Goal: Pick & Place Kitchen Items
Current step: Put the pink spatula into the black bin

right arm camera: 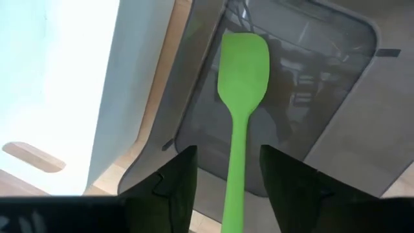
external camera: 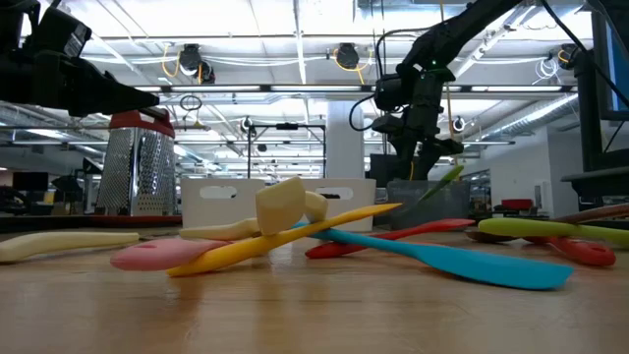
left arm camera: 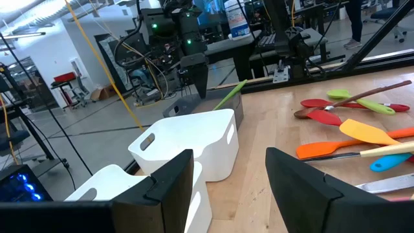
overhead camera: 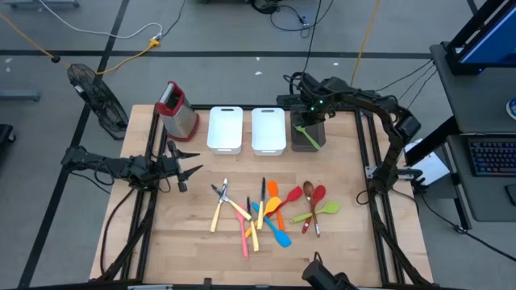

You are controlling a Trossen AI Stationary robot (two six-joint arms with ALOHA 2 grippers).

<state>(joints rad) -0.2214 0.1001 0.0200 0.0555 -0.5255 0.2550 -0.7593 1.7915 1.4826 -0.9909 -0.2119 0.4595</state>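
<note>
**Green spatula rests in the dark bin under the parted right gripper**

While the right gripper (overhead camera: 310, 121) hangs over the dark bin (overhead camera: 300, 142) at the upper right of the desk (overhead camera: 193, 242), its fingers stand apart on either side of the green spatula (right arm camera: 240, 97) without closing on it. The spatula's blade lies inside the bin and its handle leans out over the rim, slanting toward the lower right in the high view. In the low view the same handle shows as a green streak below the gripper, right of centre.

The left gripper (overhead camera: 187, 171) waits at the left edge of the desk, mid-height in the high view, fingers wide apart and holding nothing.

The other utensils (overhead camera: 266, 211) lie in a loose heap at the lower centre of the desk: yellow-handled pieces to the left, orange, blue and pink spatulas in the middle, red and green spoons to the right.

Two white bins (overhead camera: 246, 129) stand side by side just left of the dark bin. A red-topped grater (overhead camera: 176, 109) stands at the upper left corner of the desk.
</note>
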